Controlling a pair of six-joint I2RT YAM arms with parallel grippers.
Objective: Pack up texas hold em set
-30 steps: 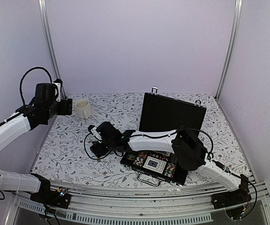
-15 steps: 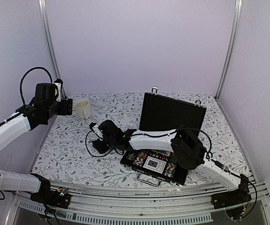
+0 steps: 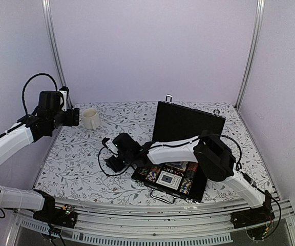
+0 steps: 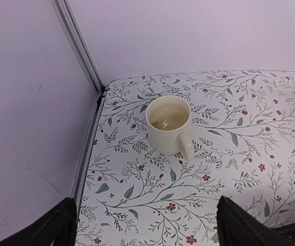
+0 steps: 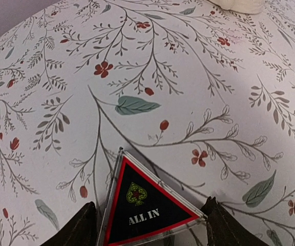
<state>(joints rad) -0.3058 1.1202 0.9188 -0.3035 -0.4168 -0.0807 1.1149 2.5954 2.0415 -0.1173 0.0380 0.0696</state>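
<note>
Black triangle (image 5: 150, 205) marked ALL IN, red-edged with a clear rim, sits pinched between the closed-in fingers of the right tool (image 5: 147, 228), low over the flowered tabletop (image 5: 137, 77) and just left of the open briefcase (image 3: 188, 123). In the case's tray lie chip rows (image 3: 152, 173) and a card deck (image 3: 166, 178). Over the far left corner the left tool (image 4: 145, 225) hangs wide open, empty, with the cream mug (image 4: 169, 124) ahead of it
</note>
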